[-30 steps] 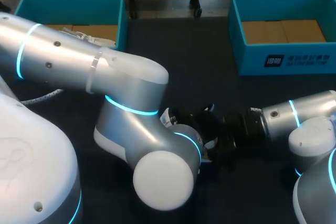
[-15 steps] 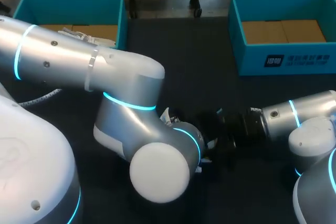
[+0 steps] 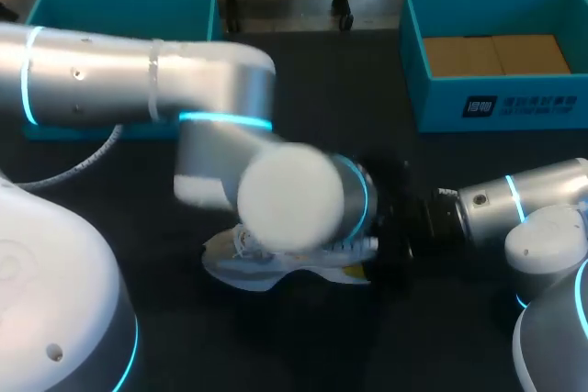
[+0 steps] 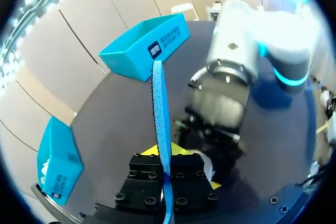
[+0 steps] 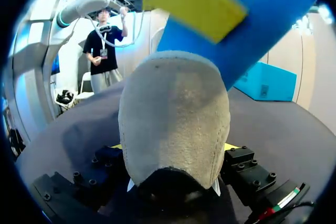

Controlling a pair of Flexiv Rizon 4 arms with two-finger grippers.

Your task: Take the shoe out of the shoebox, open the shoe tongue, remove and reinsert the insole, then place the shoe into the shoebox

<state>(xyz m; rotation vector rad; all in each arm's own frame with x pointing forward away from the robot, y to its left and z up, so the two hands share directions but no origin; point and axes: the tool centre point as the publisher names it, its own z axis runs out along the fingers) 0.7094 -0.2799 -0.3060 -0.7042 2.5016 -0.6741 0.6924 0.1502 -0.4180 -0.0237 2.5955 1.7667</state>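
Since a second ago my left arm point(image 3: 138, 80) has swung: its round elbow cap has gone from the lower middle of the head view up to the middle, and the shoe point(image 3: 266, 263) it hid now shows below it.

Head view: the shoe lies on the dark table point(image 3: 322, 117) at lower middle, pale grey and white with white laces, a bit of yellow at its right end. My right arm point(image 3: 514, 204) comes in from the right edge, its black wrist pointing at that end. One teal box point(image 3: 119, 6) stands at upper left and another point(image 3: 501, 103) at upper right, both well apart from the shoe.

Left wrist view: the left gripper point(image 4: 165, 150) pinches a blue insole point(image 4: 159, 108) on edge; the thin strip runs straight out ahead of the fingers. The right arm's wrist lies just beyond it.

Right wrist view: the right gripper point(image 5: 174, 148) clamps the shoe's heel, a rounded back of grey-beige suede, with a yellow tip pressed to each side. Above the heel hangs the blue insole, a yellow fingertip point(image 5: 191, 3) of the left gripper against it.
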